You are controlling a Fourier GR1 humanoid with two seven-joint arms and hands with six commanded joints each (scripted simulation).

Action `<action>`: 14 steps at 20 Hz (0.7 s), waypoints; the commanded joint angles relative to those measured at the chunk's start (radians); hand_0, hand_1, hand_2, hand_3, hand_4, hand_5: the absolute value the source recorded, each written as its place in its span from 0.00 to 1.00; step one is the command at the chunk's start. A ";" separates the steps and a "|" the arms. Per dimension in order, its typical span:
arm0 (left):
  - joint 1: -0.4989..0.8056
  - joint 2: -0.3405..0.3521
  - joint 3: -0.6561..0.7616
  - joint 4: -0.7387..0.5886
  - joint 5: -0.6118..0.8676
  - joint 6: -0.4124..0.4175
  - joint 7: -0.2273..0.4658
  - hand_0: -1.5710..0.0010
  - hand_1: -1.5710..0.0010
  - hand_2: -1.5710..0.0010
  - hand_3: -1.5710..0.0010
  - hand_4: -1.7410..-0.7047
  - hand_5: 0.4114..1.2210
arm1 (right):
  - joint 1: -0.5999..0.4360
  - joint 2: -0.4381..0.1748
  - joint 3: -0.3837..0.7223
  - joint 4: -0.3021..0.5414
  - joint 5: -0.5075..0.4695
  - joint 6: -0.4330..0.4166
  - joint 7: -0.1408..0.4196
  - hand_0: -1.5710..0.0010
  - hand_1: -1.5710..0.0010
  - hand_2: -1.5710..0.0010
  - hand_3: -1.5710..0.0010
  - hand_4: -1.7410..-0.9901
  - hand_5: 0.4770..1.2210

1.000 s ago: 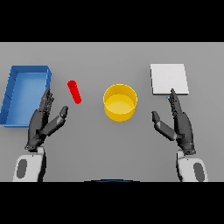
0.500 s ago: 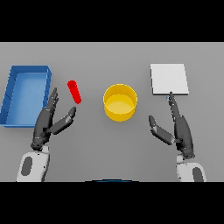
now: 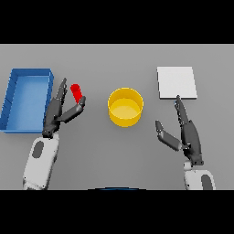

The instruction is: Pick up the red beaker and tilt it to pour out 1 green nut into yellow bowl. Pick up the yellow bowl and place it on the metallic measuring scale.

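The red beaker [image 3: 77,92] is a small red cylinder on the grey table, left of the yellow bowl [image 3: 125,106]. My left hand [image 3: 57,114] is just below and left of the beaker, fingers straight and thumb spread toward it, open and not holding it. The metallic measuring scale [image 3: 177,82] is a pale square plate at the upper right. Below the scale, right of the bowl, my right hand [image 3: 187,134] rests open with straight fingers pointing up at the scale's near edge. No green nut is visible.
A blue open tray [image 3: 13,93] stands at the far left, close beside my left hand.
My left hand has moved forward and to the right, up to the red beaker. My right hand has barely shifted. Bowl, beaker and scale have not moved.
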 commanded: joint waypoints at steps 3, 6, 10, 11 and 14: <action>-0.075 0.001 0.033 0.120 0.009 0.005 -0.053 1.00 1.00 1.00 1.00 0.54 0.27 | 0.001 -0.010 -0.011 0.004 -0.006 0.002 0.014 1.00 1.00 1.00 1.00 0.66 0.26; -0.128 -0.006 0.038 0.213 -0.012 0.024 -0.113 1.00 1.00 1.00 1.00 0.50 0.29 | -0.011 -0.006 -0.005 0.009 0.002 -0.001 0.018 1.00 1.00 1.00 1.00 0.66 0.27; -0.204 -0.010 0.039 0.292 -0.042 0.057 -0.128 1.00 1.00 1.00 1.00 0.47 0.31 | -0.006 -0.004 -0.003 0.001 -0.009 0.010 0.021 1.00 1.00 1.00 1.00 0.63 0.29; -0.226 -0.006 0.046 0.315 -0.041 0.057 -0.135 1.00 1.00 1.00 1.00 0.46 0.32 | -0.009 -0.003 -0.006 0.002 -0.009 0.006 0.019 1.00 1.00 1.00 1.00 0.63 0.29; -0.269 -0.009 0.056 0.381 -0.051 0.074 -0.156 1.00 1.00 1.00 1.00 0.46 0.34 | 0.008 -0.010 -0.004 -0.003 -0.006 0.009 0.001 1.00 1.00 1.00 1.00 0.64 0.29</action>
